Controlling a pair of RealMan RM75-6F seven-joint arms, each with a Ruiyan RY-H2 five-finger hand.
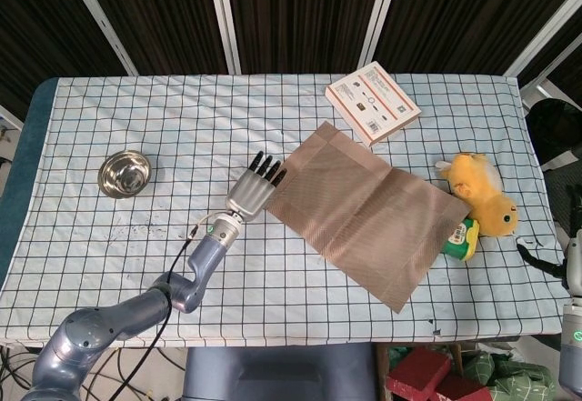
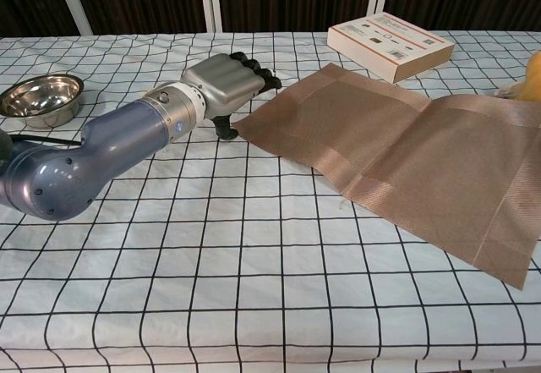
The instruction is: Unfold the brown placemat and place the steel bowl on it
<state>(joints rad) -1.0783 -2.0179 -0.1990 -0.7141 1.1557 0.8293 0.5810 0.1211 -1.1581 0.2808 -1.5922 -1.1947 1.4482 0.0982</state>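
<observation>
The brown placemat [image 1: 364, 205] [image 2: 406, 149] lies unfolded and flat at the table's middle-right, with a crease across its middle. The steel bowl [image 1: 125, 173] [image 2: 40, 98] stands upright at the left, well away from the mat. My left hand [image 1: 255, 185] [image 2: 221, 81] rests palm down just off the mat's left edge. Its fingers are stretched out and apart, their dark tips reaching that edge, and the thumb is on the cloth by the mat's near-left corner. Nothing shows in its grasp. My right hand is partly in sight at the right border of the head view.
A white and orange box [image 1: 372, 103] [image 2: 390, 45] lies beyond the mat's far corner. A yellow plush toy [image 1: 482, 196] and a green packet [image 1: 459, 237] sit against the mat's right side. A piece of the right arm [image 1: 571, 328] shows at the right border.
</observation>
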